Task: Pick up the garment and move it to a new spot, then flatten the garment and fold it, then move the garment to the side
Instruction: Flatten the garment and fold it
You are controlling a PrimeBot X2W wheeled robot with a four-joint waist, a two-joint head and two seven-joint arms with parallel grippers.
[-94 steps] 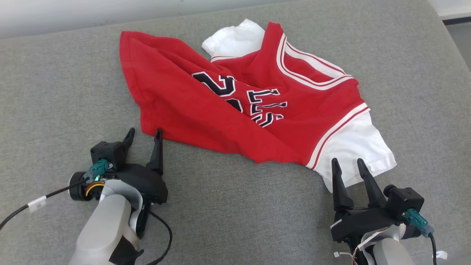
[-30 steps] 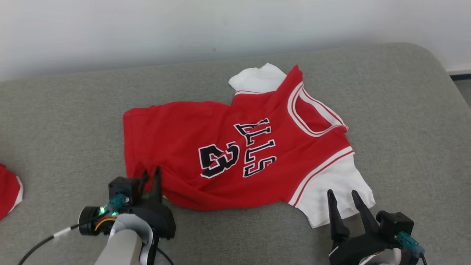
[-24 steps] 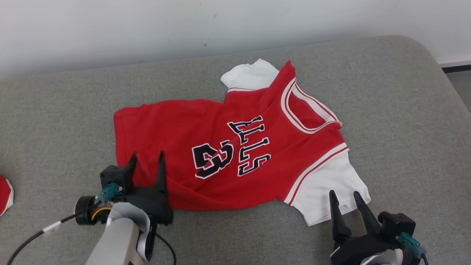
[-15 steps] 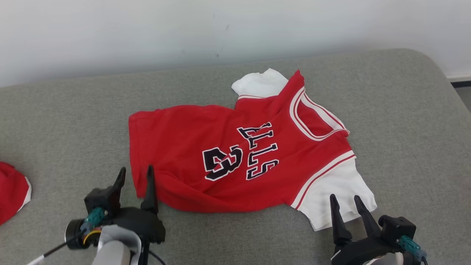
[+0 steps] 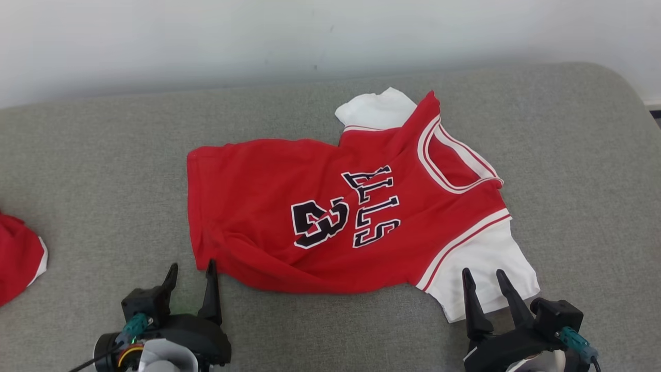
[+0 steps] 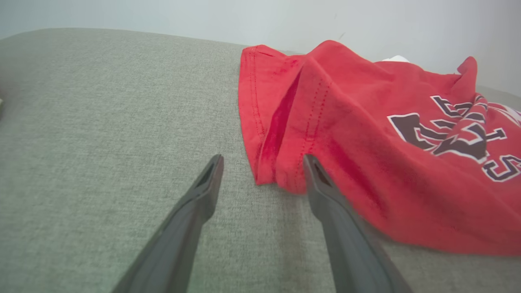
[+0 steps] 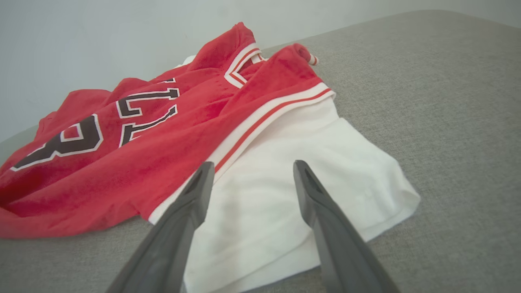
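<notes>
Garment (image 5: 335,217) lies spread, grey cushion (image 5: 103,155) showing beyond its edges.

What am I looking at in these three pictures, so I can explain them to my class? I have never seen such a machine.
This is a wheeled robot with two arms, each ending in a two-fingered pincer. The wide picture comes from a camera on its head, looking down. The other two come from cameras on its wrists, looking along each pincer's dark fingers. A red-and-white jersey lies spread but wrinkled on a grey padded surface. A second red cloth peeks in at the wide picture's left edge. The left pincer is open beside the jersey's bottom corner; the right pincer is open at the near white sleeve. Neither holds anything.
</notes>
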